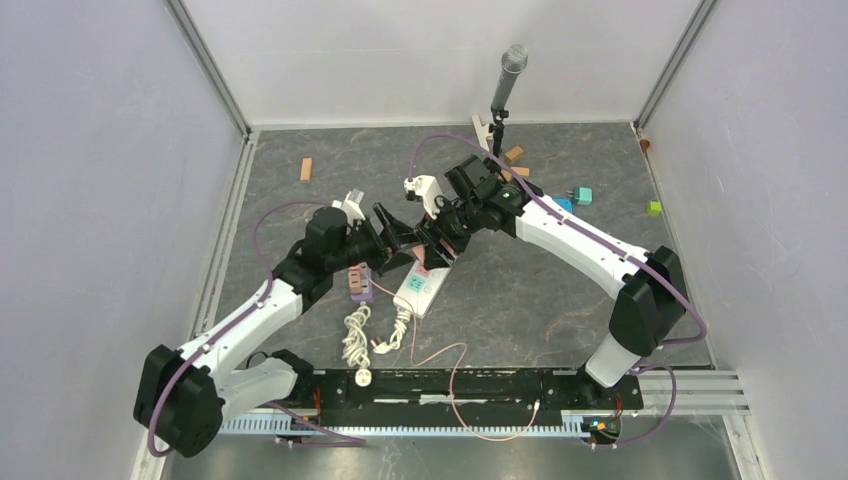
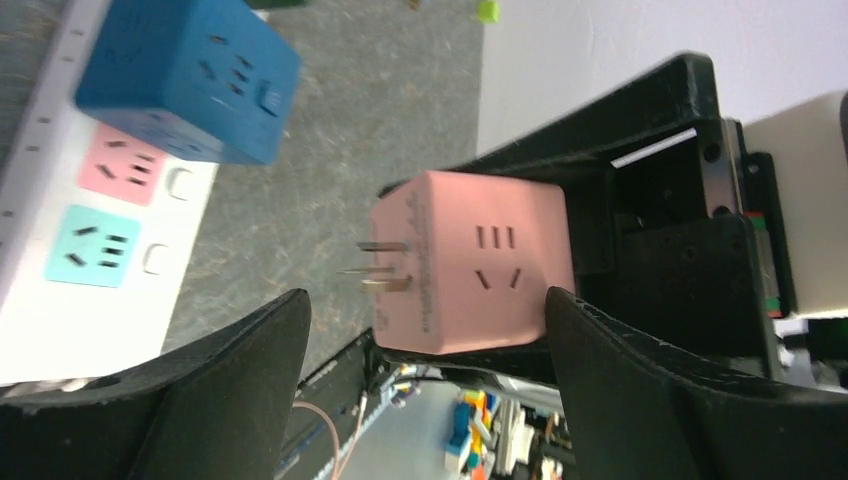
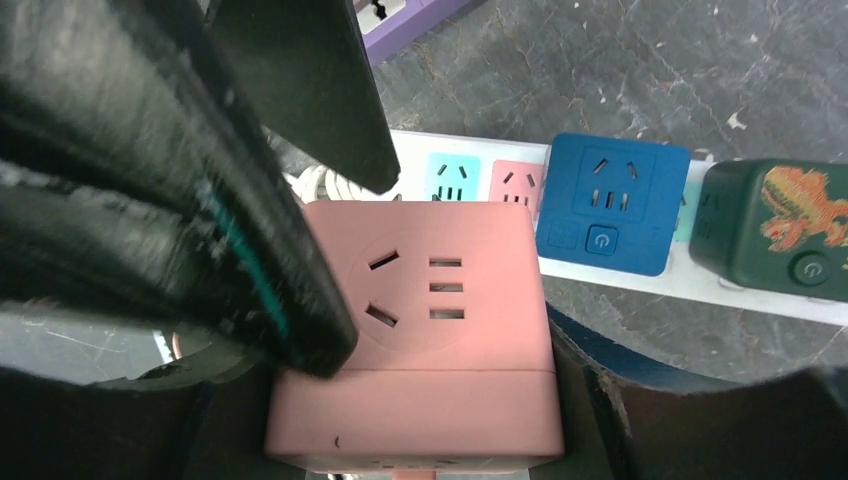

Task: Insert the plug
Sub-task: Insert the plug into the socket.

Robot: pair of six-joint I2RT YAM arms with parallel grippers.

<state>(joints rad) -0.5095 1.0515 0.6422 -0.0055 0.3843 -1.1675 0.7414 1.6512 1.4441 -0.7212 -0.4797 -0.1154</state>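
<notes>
My right gripper is shut on a pink cube plug and holds it above the white power strip. The plug's metal prongs point towards the strip, which has a free pink socket and a free cyan socket. A blue cube and a dark green cube are plugged into the strip. My left gripper is open, its fingers either side of the pink plug and just short of it. In the top view both grippers meet over the strip.
A purple power strip lies left of the white one, with a coiled white cable in front. A microphone stands at the back. Small coloured blocks and a wooden block lie at the rear.
</notes>
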